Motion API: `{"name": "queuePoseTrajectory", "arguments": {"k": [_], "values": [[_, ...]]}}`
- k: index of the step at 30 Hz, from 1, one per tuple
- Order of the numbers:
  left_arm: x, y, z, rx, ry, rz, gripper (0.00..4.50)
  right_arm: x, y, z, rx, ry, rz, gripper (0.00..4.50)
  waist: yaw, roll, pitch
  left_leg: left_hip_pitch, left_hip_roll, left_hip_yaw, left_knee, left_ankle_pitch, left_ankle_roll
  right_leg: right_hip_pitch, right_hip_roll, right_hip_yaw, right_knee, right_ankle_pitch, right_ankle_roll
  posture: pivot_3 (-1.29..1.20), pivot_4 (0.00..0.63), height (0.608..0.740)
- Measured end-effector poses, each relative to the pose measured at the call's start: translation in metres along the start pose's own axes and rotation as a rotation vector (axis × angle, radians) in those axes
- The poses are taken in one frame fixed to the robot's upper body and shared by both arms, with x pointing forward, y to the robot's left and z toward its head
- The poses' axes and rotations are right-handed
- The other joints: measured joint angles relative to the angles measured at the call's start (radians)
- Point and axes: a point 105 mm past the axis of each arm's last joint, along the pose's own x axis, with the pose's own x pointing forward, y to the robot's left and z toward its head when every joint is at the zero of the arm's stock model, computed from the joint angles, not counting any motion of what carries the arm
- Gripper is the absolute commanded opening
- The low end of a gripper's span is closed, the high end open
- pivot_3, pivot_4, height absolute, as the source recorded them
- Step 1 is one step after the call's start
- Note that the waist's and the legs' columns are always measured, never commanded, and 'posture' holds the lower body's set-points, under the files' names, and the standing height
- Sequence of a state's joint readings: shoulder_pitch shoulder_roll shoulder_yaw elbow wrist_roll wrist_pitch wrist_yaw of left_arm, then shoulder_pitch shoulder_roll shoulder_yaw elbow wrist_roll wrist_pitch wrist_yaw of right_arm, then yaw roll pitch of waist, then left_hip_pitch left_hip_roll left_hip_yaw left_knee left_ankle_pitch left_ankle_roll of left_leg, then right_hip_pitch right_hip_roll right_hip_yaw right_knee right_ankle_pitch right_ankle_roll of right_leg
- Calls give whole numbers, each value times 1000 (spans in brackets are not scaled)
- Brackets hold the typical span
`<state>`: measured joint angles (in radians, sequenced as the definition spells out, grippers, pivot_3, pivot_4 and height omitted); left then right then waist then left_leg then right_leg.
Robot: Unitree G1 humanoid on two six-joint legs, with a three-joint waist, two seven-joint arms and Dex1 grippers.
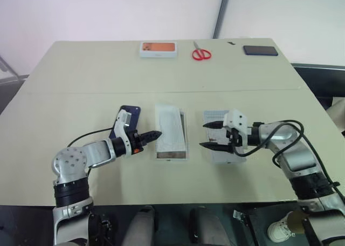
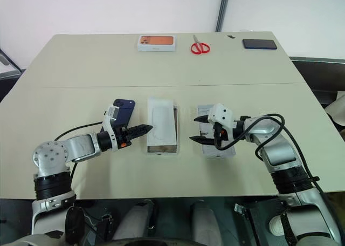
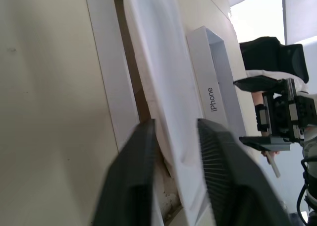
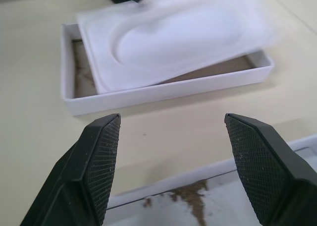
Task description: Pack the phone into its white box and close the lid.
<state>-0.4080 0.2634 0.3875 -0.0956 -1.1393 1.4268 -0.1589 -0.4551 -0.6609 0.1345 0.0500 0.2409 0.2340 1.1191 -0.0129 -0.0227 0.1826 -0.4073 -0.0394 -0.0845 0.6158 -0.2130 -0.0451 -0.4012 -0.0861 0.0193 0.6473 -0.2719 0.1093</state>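
The phone (image 1: pixel 128 118) is lying on the counter (image 1: pixel 75 79), just behind the left tool (image 1: pixel 153 135), whose fingers are standing narrowly parted and empty beside the white box (image 1: pixel 171 154). A white insert (image 4: pixel 173 35) is resting tilted across that box. The lid (image 1: pixel 215 155) is lying upturned under the right tool (image 1: pixel 213 135), which is gaping wide, holding nothing. Risk: the insert is likely blocking the cavity, so the phone could seat crookedly and the lid jam.

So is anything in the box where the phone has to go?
Yes. A white insert lies tilted across the open white box, one edge riding over its rim. The phone lies on the table beside the box, by the left gripper.
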Motion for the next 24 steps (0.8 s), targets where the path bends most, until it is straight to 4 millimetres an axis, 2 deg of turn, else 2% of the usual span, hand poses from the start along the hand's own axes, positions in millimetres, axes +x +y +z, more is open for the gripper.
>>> {"name": "queuePoseTrajectory", "arguments": {"k": [1, 8, 10, 12, 13, 14, 16, 20, 24], "values": [[0, -2, 1, 6, 0, -8, 3340, 2, -2, 2, -2, -9, -7, 3528, -1, 0, 0, 0, 0, 0, 0, 0, 0, 0, 0, 0, 0, 0, 0, 0, 150, 740], [-9, -6, 8, 75, -3, -13, 3340, 27, -15, 30, -21, -138, -68, 3528, -1, 0, 0, 0, 0, 0, 0, 0, -1, -1, 0, 0, 1, 0, 0, 0, 150, 740], [-13, -6, 18, 144, -46, 1, 3377, 35, -16, 37, -31, -162, -89, 2997, -1, 0, 0, 0, 0, 0, -1, 1, -1, -1, 1, 0, 0, 0, 0, 0, 150, 740], [-22, -9, 35, 270, -117, 19, 3377, 46, -11, 40, -31, -178, -89, 2246, -2, 0, 0, 0, 0, 0, -2, 1, -2, -2, 0, 1, 0, 0, 0, 0, 150, 740], [-28, -10, 42, 329, -157, 21, 3377, 52, -8, 40, -34, -177, -81, 1624, -2, 1, 0, 0, 0, 1, -2, 1, -2, -2, 0, 1, 0, 0, 0, 0, 150, 740], [-32, -11, 49, 376, -200, 19, 3377, 58, -5, 40, -39, -177, -79, 1191, -2, 1, 0, 0, 0, 1, -2, 1, -2, -2, 0, 1, 0, 0, -1, 0, 150, 740], [-39, -9, 55, 427, -235, 21, 3377, 67, -1, 40, -59, -169, -80, 102, -1, 1, 0, 0, 0, 0, -2, 1, -2, -2, 0, 1, 0, 0, -1, 0, 150, 740], [-49, 13, 54, 545, -220, 129, 3377, 89, 3, 21, -129, -44, -103, 43, -2, 1, 0, -1, 0, 0, -3, 1, -2, -3, 0, 1, 0, 0, -1, 0, 150, 740], [-56, 17, 52, 614, -256, 109, 3377, 98, 3, 16, -159, 0, -114, 43, -1, 1, 0, -1, 1, 0, -2, 1, -2, -4, 0, 1, 0, 0, -1, 0, 150, 740]]}}
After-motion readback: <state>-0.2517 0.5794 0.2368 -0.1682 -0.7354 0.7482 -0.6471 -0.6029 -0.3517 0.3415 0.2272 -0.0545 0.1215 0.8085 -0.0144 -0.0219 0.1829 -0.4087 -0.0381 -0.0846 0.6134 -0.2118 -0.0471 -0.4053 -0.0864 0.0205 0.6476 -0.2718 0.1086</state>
